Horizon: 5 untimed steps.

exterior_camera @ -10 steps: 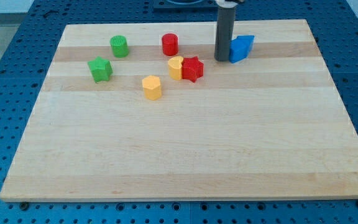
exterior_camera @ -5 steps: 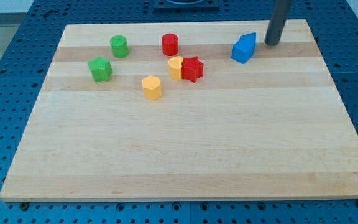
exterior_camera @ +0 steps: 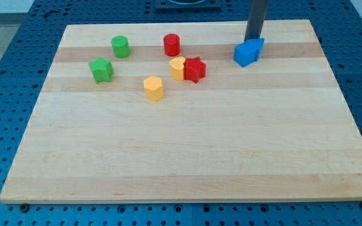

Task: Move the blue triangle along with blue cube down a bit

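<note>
Nearest the view's bottom, the worktop (exterior_camera: 187, 163) lies bare. Farther up, the blue cube (exterior_camera: 246, 53) and blue triangle (exterior_camera: 257, 44) sit touching; light, rigid, likely sliding easily. My tip (exterior_camera: 252, 40) stands just behind them; no jaws exist.

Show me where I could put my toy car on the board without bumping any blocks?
The whole wooden board below the yellow block is bare, down to the view's bottom edge. The right side past the blue blocks is bare too. Blocks crowd the top left, and my tip sits just above the blue blocks.
</note>
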### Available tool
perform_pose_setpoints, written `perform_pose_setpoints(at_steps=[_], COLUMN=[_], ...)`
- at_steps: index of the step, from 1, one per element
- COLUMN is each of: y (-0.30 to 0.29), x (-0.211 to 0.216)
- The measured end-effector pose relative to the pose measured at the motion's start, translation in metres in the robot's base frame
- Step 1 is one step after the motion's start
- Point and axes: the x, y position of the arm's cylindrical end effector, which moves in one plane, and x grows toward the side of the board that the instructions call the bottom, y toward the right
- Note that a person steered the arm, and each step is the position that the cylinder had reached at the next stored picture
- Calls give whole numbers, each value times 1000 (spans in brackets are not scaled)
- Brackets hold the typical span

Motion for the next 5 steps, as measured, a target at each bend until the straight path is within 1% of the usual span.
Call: perform_pose_setpoints(at_steps=[1,3,5], y=[-7,-11,18], x=[8,1,-7])
